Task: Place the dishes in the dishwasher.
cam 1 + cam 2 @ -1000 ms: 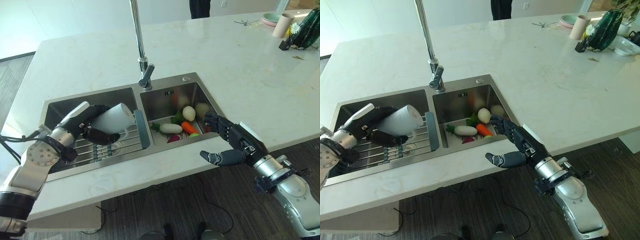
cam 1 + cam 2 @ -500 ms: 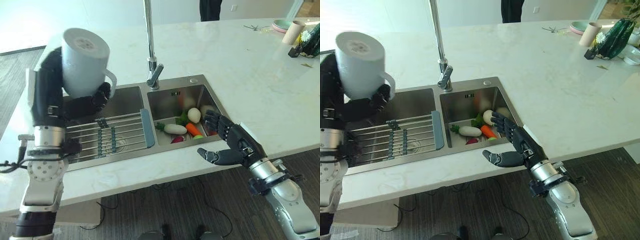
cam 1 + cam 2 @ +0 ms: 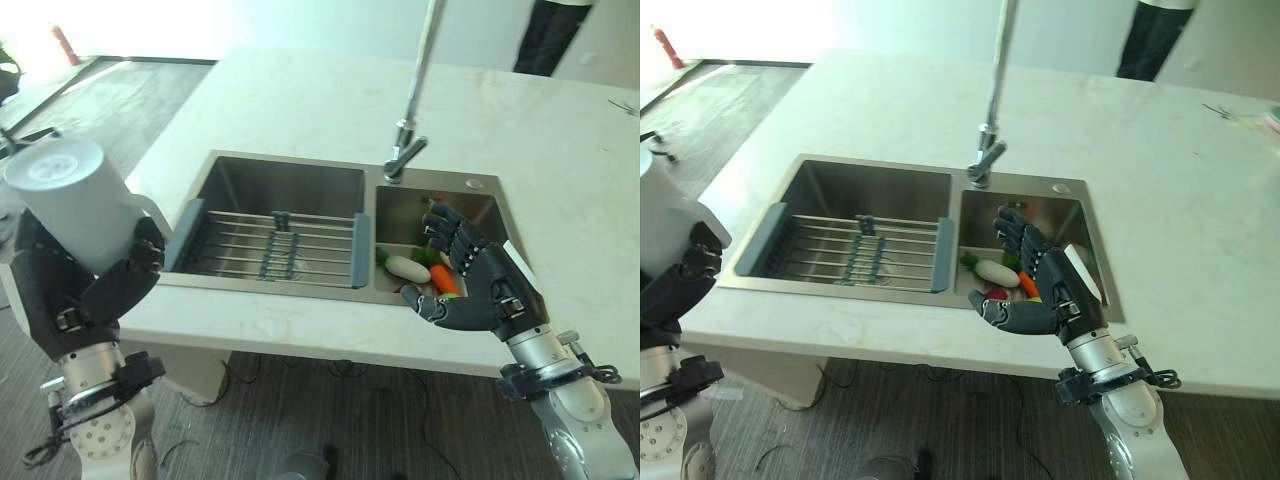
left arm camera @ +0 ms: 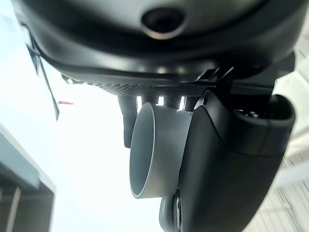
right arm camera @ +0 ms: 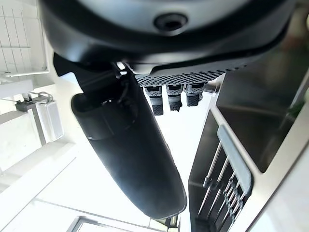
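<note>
Left hand [image 3: 85,290] is wrapped tight around a white mug [image 3: 75,200], holding it upside down, up in the air, off past the left end of the desk [image 3: 270,105]. In the left wrist view the mug [image 4: 157,150] sits snug between the thumb and the fingers.

Right hand [image 3: 480,290] hangs over the front edge of the sink [image 3: 300,170], by the right bowl. Its fingers are spread and bent a little, and it holds nothing.

So the mug is out of the sink, which is the first part of the job. No dishwasher can be seen, so the mug is not put away yet. My guess is the job is only just begun.

A drying rack [image 3: 265,245] lies across the left bowl with no dishes on it. The right bowl holds toy food: a white radish [image 3: 407,268], a carrot [image 3: 445,283] and some green bits. Those are not dishes. A tall tap [image 3: 415,90] stands behind the sink. A person [image 3: 550,35] stands at the far side of the desk.
</note>
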Controlling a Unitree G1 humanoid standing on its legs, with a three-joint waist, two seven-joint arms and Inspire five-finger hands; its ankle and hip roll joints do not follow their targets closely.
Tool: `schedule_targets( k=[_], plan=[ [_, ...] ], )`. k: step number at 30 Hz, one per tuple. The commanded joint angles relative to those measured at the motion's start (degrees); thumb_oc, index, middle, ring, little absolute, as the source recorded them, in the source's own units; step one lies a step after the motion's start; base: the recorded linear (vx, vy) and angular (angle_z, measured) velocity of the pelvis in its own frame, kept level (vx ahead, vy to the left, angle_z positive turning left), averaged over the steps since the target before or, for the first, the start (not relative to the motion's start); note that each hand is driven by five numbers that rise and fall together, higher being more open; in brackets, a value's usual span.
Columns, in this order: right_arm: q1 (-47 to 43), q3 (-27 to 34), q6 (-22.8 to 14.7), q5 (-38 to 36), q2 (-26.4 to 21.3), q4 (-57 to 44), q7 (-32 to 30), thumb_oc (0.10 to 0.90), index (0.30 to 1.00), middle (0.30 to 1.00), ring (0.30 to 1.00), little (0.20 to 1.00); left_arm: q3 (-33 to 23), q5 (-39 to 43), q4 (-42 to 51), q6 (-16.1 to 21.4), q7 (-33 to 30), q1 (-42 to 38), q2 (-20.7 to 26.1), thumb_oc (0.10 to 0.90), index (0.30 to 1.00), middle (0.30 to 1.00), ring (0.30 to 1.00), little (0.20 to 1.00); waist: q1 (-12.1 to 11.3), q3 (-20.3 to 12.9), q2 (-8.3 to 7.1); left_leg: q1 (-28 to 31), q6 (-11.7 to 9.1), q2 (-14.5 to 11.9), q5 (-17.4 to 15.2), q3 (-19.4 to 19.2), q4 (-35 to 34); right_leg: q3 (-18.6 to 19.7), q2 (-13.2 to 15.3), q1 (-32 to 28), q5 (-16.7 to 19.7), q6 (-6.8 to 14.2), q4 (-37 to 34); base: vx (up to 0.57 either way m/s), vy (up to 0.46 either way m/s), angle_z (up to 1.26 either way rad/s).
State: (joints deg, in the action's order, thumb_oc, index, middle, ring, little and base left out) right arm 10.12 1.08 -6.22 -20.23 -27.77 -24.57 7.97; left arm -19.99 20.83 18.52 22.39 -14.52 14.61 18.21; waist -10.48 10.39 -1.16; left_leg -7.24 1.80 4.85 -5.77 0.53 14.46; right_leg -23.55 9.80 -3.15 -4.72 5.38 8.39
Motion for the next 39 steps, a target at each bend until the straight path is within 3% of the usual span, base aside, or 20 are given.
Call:
schedule_targets(
  k=[1,2,3,4,5,7,9,12,15,16,18,19,20,21,23,25,27,28,33,39],
  plan=[
    [-4.38,3.50,-7.42,2.35,-1.52,-7.35,-6.01,0.800,0.900,0.900,0.900,0.900,-1.20,6.15,9.50,4.87,6.84,-6.08,5.57,0.400,0.300,0.300,0.300,0.300,3.92,-1.56,1.06,0.61,-9.38,-17.27,-3.72,-18.35,2.73,-3.42,0.02,1.83,-11.44,0.62,8.80,-0.20,-0.041,2.59],
    [-4.18,4.20,-7.59,3.12,-1.73,-7.12,-7.39,0.800,0.900,0.900,0.900,0.900,-0.41,7.22,9.08,5.23,8.13,-6.93,5.71,0.400,0.300,0.300,0.300,0.300,4.72,-1.38,0.85,1.30,-9.45,-19.04,-3.16,-22.23,2.73,-5.39,0.77,1.43,-10.92,0.68,8.80,-0.25,0.076,3.03],
    [-4.21,6.22,-8.98,3.17,-2.77,-6.03,-9.04,0.800,0.900,0.900,0.900,0.900,1.23,10.49,7.36,6.08,9.82,-9.52,6.42,0.400,0.300,0.300,0.300,0.300,6.82,-0.73,0.03,4.15,-8.82,-21.15,-2.28,-28.60,2.73,-9.46,2.56,0.55,-9.44,0.73,8.80,-0.32,0.260,3.28],
    [-6.04,8.38,-10.82,1.38,-5.09,-3.16,-8.57,0.800,0.900,0.900,0.900,0.900,2.27,12.67,6.33,7.92,9.52,-10.61,7.03,0.400,0.300,0.300,0.300,0.300,7.48,0.32,-1.47,7.88,-6.85,-18.27,-2.90,-29.42,2.73,-10.15,4.80,0.88,-7.31,0.95,8.80,-0.28,0.297,3.24],
    [-6.58,8.80,-11.06,1.37,-5.69,-2.61,-8.56,0.800,0.900,0.900,0.900,0.900,2.43,12.93,6.22,8.47,9.24,-10.69,7.09,0.400,0.300,0.300,0.300,0.300,7.54,0.50,-1.71,8.97,-6.59,-17.54,-2.35,-29.74,2.73,-10.27,5.34,1.01,-6.89,0.96,8.80,-0.19,0.355,2.81],
    [-8.31,10.26,-12.02,3.84,-6.84,-0.25,-10.51,0.800,0.900,0.900,0.900,0.900,3.18,15.04,5.17,10.00,10.11,-11.66,6.73,0.400,0.300,0.300,0.300,0.300,8.75,1.36,-1.59,12.67,-5.83,-17.24,-5.46,-31.76,2.73,-11.66,7.53,1.92,-4.09,1.65,8.80,-0.16,0.336,1.19],
    [-8.57,10.71,-12.95,4.56,-5.70,0.53,-11.94,0.800,0.900,0.900,0.900,0.900,4.12,14.37,4.36,10.06,10.53,-12.85,6.35,0.400,0.300,0.300,0.300,0.300,9.52,0.94,-1.04,13.17,-6.72,-19.03,-7.76,-31.47,2.73,-12.65,8.58,2.26,-2.90,2.66,8.80,-0.12,0.332,0.76],
    [-7.85,11.10,-13.87,5.11,-3.55,0.10,-13.24,0.800,0.900,0.900,0.900,0.900,3.85,14.75,4.71,8.39,11.63,-13.15,6.43,0.400,0.300,0.300,0.300,0.300,9.18,-0.05,0.00,12.24,-7.06,-18.46,-9.47,-29.35,2.73,-13.53,10.69,2.12,-0.32,4.60,8.80,-0.01,0.330,0.51],
    [-6.57,9.51,-13.20,10.21,1.15,-2.83,-13.00,0.800,0.900,0.900,0.900,0.900,2.25,16.01,5.76,6.29,13.37,-13.59,6.97,0.400,0.300,0.300,0.300,0.300,7.56,-0.67,0.52,11.19,-5.75,-13.63,-13.06,-25.06,2.73,-14.29,16.62,2.82,7.86,8.48,8.80,0.10,0.571,0.54],
    [-6.82,8.68,-12.35,10.79,1.95,-3.21,-13.09,0.800,0.900,0.900,0.900,0.900,2.12,16.02,6.09,5.72,12.80,-13.84,7.32,0.400,0.300,0.300,0.300,0.300,7.22,-0.69,0.50,10.94,-4.86,-12.16,-13.84,-23.91,2.73,-14.55,17.70,2.89,9.19,8.77,8.80,0.16,0.706,0.81],
    [-7.60,7.74,-10.02,11.14,3.22,-3.60,-12.58,0.800,0.900,0.900,0.900,0.900,2.63,14.75,6.92,3.43,11.65,-14.63,7.25,0.400,0.300,0.300,0.300,0.300,6.74,-0.86,1.16,9.56,-2.81,-9.86,-14.29,-20.75,2.73,-13.43,16.47,1.74,9.62,7.92,8.80,0.18,0.482,0.86],
    [-5.85,8.51,-10.15,10.58,2.86,-4.24,-13.70,0.800,0.900,0.900,0.900,0.900,4.91,14.13,6.45,2.87,12.33,-15.58,7.80,0.400,0.300,0.300,0.300,0.300,9.31,-0.76,1.12,7.75,-1.30,-8.38,-13.99,-14.64,2.73,-2.64,8.34,3.74,3.33,5.31,8.80,0.17,0.067,1.29],
    [-3.76,10.45,-10.95,8.64,1.70,-4.27,-13.83,0.800,0.900,0.900,0.900,0.900,6.68,14.30,5.94,2.62,13.34,-16.09,7.84,0.400,0.300,0.300,0.300,0.300,11.26,-0.83,0.42,6.04,-0.80,-7.40,-12.40,-11.64,2.73,3.88,3.80,5.31,-1.06,3.09,8.80,0.19,-0.078,3.30],
    [-2.52,11.85,-11.59,7.04,0.99,-4.26,-13.27,0.800,0.900,0.900,0.900,0.900,7.77,14.11,5.83,2.86,13.75,-16.13,7.72,0.400,0.300,0.300,0.300,0.300,12.47,-0.80,-0.42,5.70,-0.94,-6.77,-12.24,-10.20,2.73,8.97,2.75,7.06,-2.16,3.32,8.80,0.12,-0.199,4.54],
    [-1.91,11.96,-13.55,4.93,1.13,-3.76,-12.74,0.800,0.900,0.900,0.900,0.900,8.98,13.42,6.36,4.40,13.20,-15.89,7.69,0.400,0.300,0.300,0.300,0.300,13.12,-0.10,-1.24,5.40,-0.70,-6.67,-11.90,-8.53,2.73,14.61,1.07,9.95,-1.58,4.76,8.80,0.10,-0.297,3.23],
    [-3.30,10.29,-14.30,5.31,0.69,-3.49,-11.96,0.800,0.900,0.900,0.900,0.900,9.15,12.33,7.25,5.79,10.38,-14.67,7.32,0.400,0.300,0.300,0.300,0.300,11.10,-0.15,-1.45,4.95,-1.61,-7.82,-10.80,-8.71,2.73,11.45,1.35,7.95,-3.51,4.44,8.80,0.00,-0.323,1.22],
    [-4.92,8.97,-13.28,5.83,-0.45,-3.98,-12.73,0.800,0.900,0.900,0.900,0.900,7.71,13.75,8.17,5.97,9.02,-12.82,7.14,0.400,0.300,0.300,0.300,0.300,9.11,-0.49,-1.39,5.25,-2.90,-8.92,-9.89,-8.95,2.73,8.87,1.49,6.46,-5.30,3.62,8.80,0.06,-0.314,0.98],
    [-5.90,8.45,-11.73,5.07,-1.35,-4.24,-11.84,0.800,0.900,0.900,0.900,0.900,6.21,14.10,9.11,5.84,7.42,-11.08,6.44,0.400,0.300,0.300,0.300,0.300,8.19,-0.92,-0.78,5.77,-4.34,-10.66,-9.50,-9.72,2.73,6.93,1.17,5.09,-7.00,2.56,8.80,0.08,-0.246,0.17],
    [-4.39,9.26,-11.61,4.81,-1.48,-5.25,-11.14,0.800,0.900,0.900,0.900,0.900,5.65,14.28,9.41,4.20,8.55,-10.34,5.27,0.400,0.300,0.300,0.300,0.300,8.87,-1.78,-0.33,5.72,-5.30,-12.06,-8.74,-12.38,2.73,3.66,1.72,4.07,-7.41,2.02,8.80,0.01,-0.073,0.12],
    [-5.58,7.10,-11.23,4.87,-0.68,-4.39,-10.34,0.800,0.900,0.900,0.900,0.900,5.96,14.06,7.37,6.29,6.31,-9.92,5.66,0.400,0.300,0.300,0.300,0.300,9.57,-2.11,0.24,6.27,-4.86,-10.97,-9.81,-10.57,2.73,4.99,1.13,4.12,-7.39,1.98,8.80,-0.02,0.027,-0.07]
  ],
)
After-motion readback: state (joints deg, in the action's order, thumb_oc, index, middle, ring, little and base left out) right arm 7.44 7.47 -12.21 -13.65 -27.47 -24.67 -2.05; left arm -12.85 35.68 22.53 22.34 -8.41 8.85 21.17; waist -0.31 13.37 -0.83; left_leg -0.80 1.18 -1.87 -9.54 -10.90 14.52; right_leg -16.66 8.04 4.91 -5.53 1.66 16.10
